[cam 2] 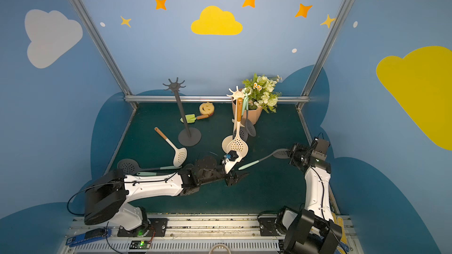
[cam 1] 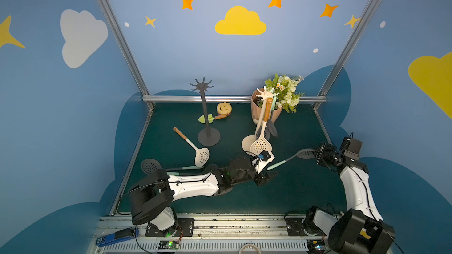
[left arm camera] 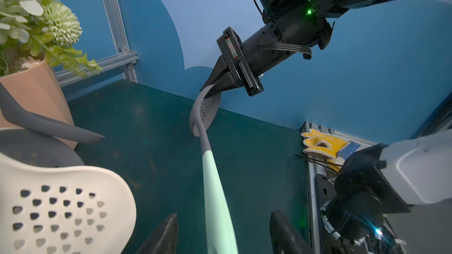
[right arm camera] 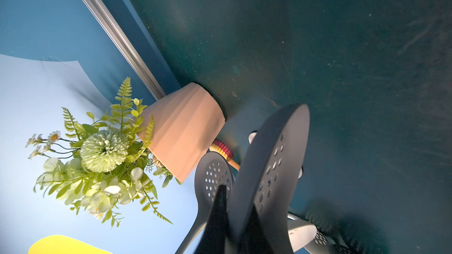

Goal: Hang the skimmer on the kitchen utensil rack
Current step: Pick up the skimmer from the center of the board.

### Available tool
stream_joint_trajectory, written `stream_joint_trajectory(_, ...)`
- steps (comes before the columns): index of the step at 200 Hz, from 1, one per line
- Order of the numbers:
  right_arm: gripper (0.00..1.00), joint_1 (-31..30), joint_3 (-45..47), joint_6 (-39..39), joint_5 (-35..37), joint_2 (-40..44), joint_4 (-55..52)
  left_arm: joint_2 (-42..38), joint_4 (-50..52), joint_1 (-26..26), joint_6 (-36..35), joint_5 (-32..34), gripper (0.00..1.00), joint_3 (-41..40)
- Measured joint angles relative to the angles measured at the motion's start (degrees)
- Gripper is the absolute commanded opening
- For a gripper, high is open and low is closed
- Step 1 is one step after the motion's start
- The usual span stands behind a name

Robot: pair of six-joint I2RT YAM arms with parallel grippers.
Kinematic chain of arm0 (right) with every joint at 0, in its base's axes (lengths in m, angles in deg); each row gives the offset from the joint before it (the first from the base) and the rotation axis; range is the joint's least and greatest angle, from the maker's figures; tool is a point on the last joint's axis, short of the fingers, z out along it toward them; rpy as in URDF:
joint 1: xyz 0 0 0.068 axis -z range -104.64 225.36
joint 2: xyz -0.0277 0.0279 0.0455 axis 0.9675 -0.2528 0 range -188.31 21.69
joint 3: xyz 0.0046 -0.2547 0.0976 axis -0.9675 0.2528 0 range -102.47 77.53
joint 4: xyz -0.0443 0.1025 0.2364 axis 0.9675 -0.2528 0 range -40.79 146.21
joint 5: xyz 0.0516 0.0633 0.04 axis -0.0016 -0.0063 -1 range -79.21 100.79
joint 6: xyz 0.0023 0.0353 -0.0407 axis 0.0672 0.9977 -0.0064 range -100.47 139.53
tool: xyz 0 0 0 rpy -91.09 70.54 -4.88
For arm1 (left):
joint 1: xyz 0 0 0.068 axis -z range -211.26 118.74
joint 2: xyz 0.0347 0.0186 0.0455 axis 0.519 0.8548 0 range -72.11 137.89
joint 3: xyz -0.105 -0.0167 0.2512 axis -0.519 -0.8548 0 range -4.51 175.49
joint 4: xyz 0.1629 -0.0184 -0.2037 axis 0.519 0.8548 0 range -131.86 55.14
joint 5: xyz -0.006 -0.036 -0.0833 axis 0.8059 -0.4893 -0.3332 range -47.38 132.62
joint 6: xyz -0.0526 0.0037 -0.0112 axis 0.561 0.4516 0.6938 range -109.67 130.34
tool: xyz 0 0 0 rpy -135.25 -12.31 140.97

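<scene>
Straddling the mint handle (left arm camera: 215,191), the left gripper (left arm camera: 223,217) is standing part-open, not yet pinching, while the right gripper (left arm camera: 210,86) is clamping the skimmer (left arm camera: 206,111) by its perforated head, holding it aloft near the cream rack (cam 1: 265,93), likely for a handover.

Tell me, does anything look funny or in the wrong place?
Yes. A yellow glove lies on the metal rail beside the table; it is no kitchen tool. Also, the right gripper pinches the grey skimmer by its holey head.
</scene>
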Motion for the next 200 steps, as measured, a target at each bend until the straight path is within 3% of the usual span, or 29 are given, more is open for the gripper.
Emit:
stream_joint_trajectory(20,0.00,0.00,0.00,0.33,-0.11,0.00,0.24,1.14,-0.09,0.00,-0.59,0.59,0.41,1.44)
stream_joint_trajectory(59,0.00,0.00,0.02,1.20,-0.33,0.00,1.20,1.20,-0.26,0.00,-0.92,1.36,0.28,3.23)
stream_joint_trajectory(80,0.00,0.00,0.02,1.49,-0.50,0.00,1.68,1.20,-0.09,0.00,-0.81,1.36,0.30,3.37)
stream_joint_trajectory(111,0.00,0.00,0.02,2.34,-0.90,0.02,2.25,1.20,0.70,0.00,-0.59,1.20,0.42,3.37)
stream_joint_trajectory(128,0.00,0.00,0.09,2.58,-1.07,0.00,2.56,1.20,1.14,0.00,-0.42,1.14,0.42,3.37)
stream_joint_trajectory(200,0.00,0.02,0.37,2.97,-1.27,0.02,2.99,2.86,3.96,0.00,-1.09,1.01,0.27,5.27)
